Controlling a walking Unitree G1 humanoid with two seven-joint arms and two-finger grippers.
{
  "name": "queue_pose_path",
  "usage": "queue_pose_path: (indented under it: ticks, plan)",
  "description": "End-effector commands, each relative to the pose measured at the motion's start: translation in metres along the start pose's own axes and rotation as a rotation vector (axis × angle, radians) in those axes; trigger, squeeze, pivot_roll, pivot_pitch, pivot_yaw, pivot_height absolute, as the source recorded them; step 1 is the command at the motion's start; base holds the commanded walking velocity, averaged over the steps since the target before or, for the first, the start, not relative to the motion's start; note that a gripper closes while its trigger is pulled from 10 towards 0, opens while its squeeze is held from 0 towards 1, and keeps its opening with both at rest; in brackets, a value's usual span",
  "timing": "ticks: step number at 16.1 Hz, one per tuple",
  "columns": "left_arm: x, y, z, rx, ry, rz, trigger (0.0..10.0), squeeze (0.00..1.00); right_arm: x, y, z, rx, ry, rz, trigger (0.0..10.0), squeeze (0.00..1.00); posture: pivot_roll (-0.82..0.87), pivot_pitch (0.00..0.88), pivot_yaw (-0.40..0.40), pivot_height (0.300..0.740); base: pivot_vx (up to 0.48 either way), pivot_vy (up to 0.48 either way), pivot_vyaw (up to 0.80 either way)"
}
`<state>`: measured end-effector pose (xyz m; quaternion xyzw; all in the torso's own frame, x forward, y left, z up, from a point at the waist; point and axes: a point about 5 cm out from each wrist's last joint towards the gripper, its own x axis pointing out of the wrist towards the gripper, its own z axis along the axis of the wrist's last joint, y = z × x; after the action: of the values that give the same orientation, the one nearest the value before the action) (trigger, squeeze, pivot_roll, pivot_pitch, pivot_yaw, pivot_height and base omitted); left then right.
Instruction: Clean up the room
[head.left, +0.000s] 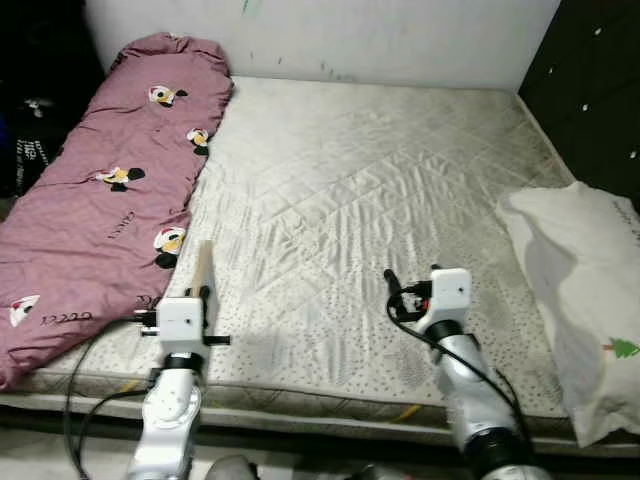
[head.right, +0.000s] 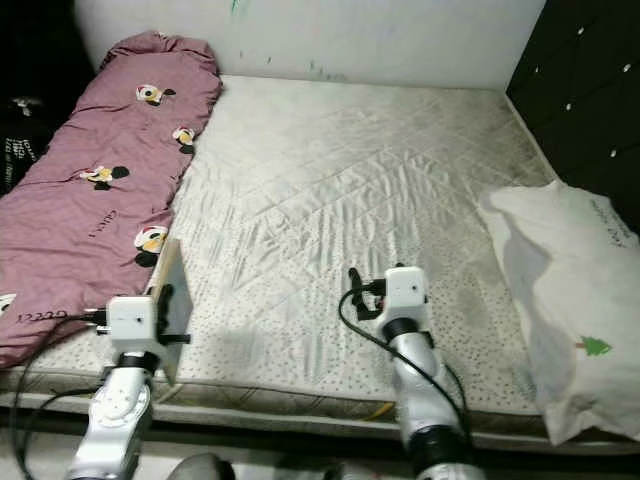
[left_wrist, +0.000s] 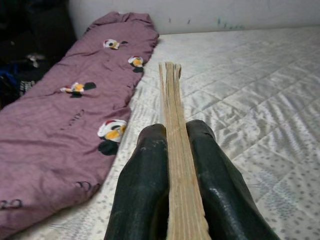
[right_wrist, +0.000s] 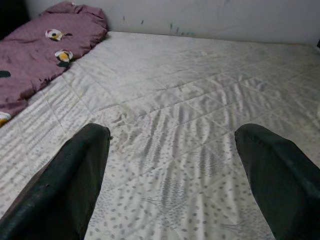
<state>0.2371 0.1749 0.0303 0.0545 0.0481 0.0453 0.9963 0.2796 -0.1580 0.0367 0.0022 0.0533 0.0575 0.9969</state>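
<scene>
A bare mattress (head.left: 370, 190) takes up most of the head views, its pale cover quilted in large diamonds that catch the light with a slight sheen, while the strip along its near edge is printed with small grey flecks. Along the mattress's left side lies a long mauve quilt (head.left: 100, 190), soft and puffy, rolled into a bolster-like shape and dotted with small cartoon figures in black, white and orange. On the mattress's right side, near its front corner, rests a plump white pillow (head.left: 590, 300) with a crumpled case and a tiny green tree printed low on it.

The left gripper (left_wrist: 172, 165) hovers over the mattress's near left corner, just beside the quilt. Its two glossy black fingers (left_wrist: 145, 190) are pressed tight against a book, its yellowed page edges showing, held on edge so that it looks like a narrow slat pointing away over the mattress; from the head it shows as a light tan panel standing up beside the wrist.

The right gripper (right_wrist: 172, 175) hangs above the mattress's near edge, about midway across, its fingers spread wide with only quilted fabric between them.

Beyond the mattress's far edge rises a white wall (head.left: 400, 40) with a few faint green marks.
</scene>
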Motion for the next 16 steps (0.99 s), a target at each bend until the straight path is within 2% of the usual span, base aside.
queue_pose_path:
  ticks: [1, 5, 6, 7, 9, 14, 16]
  plan:
    - [0.005, 0.004, 0.004, 0.002, -0.018, -0.008, 10.0, 0.0, 0.003, -0.001, 0.004, 0.005, -0.024, -0.013, 10.0, 0.0, -0.09, 0.0, 0.036, 0.74, 0.0, 0.0, 0.0]
    - [0.014, -0.001, 0.006, 0.035, -0.032, -0.054, 10.0, 0.0, 0.003, -0.004, 0.005, -0.033, -0.036, -0.042, 10.0, 0.0, -0.11, 0.0, 0.027, 0.74, 0.0, 0.0, 0.0]
    - [0.015, -0.002, 0.01, 0.04, -0.046, -0.04, 10.0, 0.0, 0.004, -0.003, 0.007, -0.061, -0.036, -0.025, 10.0, 0.0, -0.11, 0.0, -0.007, 0.74, 0.0, 0.0, 0.0]
    - [0.014, 0.001, 0.011, 0.036, -0.048, -0.028, 10.0, 0.0, 0.003, -0.002, 0.005, -0.057, -0.025, -0.023, 10.0, 0.0, -0.09, 0.0, 0.019, 0.74, 0.0, 0.0, 0.0]
    - [0.007, 0.008, 0.007, 0.016, -0.03, 0.01, 10.0, 0.0, 0.005, -0.005, 0.002, -0.012, 0.006, -0.048, 10.0, 0.0, -0.07, 0.0, 0.022, 0.74, 0.0, 0.0, -0.69]
    - [0.0, 0.011, 0.008, 0.028, -0.04, 0.05, 10.0, 0.0, 0.004, -0.008, 0.007, -0.044, -0.028, -0.046, 10.0, 0.0, -0.03, 0.0, 0.021, 0.74, 0.0, 0.0, -0.8]
    - [-0.002, 0.01, 0.003, 0.004, -0.011, 0.059, 10.0, 0.0, 0.004, -0.009, 0.004, -0.017, -0.015, -0.041, 10.0, 0.0, -0.02, 0.0, 0.034, 0.74, 0.0, 0.0, -0.4]
